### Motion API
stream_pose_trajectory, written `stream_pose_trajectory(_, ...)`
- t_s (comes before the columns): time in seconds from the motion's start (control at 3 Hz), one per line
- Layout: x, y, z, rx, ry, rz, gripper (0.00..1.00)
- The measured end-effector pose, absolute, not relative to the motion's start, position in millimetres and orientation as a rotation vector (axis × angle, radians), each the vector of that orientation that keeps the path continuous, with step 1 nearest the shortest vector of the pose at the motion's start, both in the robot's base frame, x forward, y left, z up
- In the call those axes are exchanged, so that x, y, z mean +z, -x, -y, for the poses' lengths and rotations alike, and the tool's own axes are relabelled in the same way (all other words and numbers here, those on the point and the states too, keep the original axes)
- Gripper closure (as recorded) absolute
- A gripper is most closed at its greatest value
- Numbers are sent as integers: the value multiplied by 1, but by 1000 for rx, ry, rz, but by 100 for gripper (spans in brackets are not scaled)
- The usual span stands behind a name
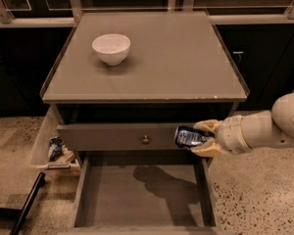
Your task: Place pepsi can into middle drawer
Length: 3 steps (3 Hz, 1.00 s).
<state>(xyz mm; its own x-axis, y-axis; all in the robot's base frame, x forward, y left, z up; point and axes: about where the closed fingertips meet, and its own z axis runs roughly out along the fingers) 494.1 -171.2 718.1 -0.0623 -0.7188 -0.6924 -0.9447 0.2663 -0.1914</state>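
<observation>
My gripper point(200, 138) comes in from the right on a white arm and is shut on the pepsi can point(188, 136), a dark blue can held on its side. The can hangs in front of the right end of the grey drawer front with a round knob point(145, 140). It is above the right rear part of the open middle drawer point(112, 199), whose bare grey floor shows the arm's shadow. The can does not touch the drawer floor.
A white bowl point(111, 48) stands on the cabinet top point(186, 62) at the back left. A clear bin on the cabinet's left side holds a crumpled blue-white wrapper point(56, 148). A black pole point(27, 202) lies on the floor at the lower left. Dark cabinets stand behind.
</observation>
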Motion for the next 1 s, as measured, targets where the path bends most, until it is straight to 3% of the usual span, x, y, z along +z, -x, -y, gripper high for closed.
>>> stream_pose_trajectory(0.33,718,-494,171,409,1510,-1837,100)
stream_pose_trajectory(1.0,610,-485,135,541,1441,-1917,100)
